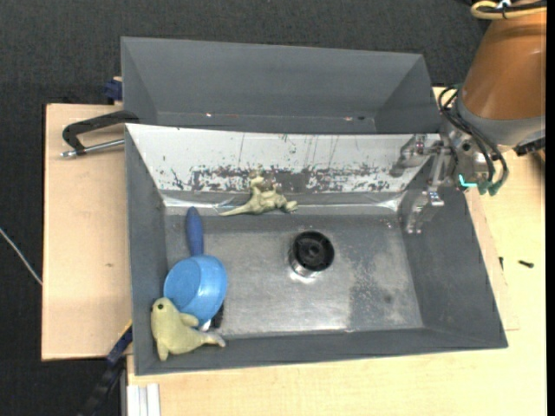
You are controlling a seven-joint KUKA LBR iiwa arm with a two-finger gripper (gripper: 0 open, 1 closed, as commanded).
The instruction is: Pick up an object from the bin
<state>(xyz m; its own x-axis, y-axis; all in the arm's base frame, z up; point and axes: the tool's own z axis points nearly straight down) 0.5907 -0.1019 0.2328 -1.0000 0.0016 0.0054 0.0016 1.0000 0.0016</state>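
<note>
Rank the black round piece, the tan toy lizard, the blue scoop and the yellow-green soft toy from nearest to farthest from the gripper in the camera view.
Measured from the gripper at the right side of the bin:
1. black round piece, mid-floor.
2. tan toy lizard, by the back wall.
3. blue scoop, front left.
4. yellow-green soft toy, front-left corner, beside the scoop.

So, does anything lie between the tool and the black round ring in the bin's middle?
Nothing visible: bare grey metal bin floor separates the tool from the black round ring. The blue plastic scoop and yellowish soft toy lie farther left.
</note>
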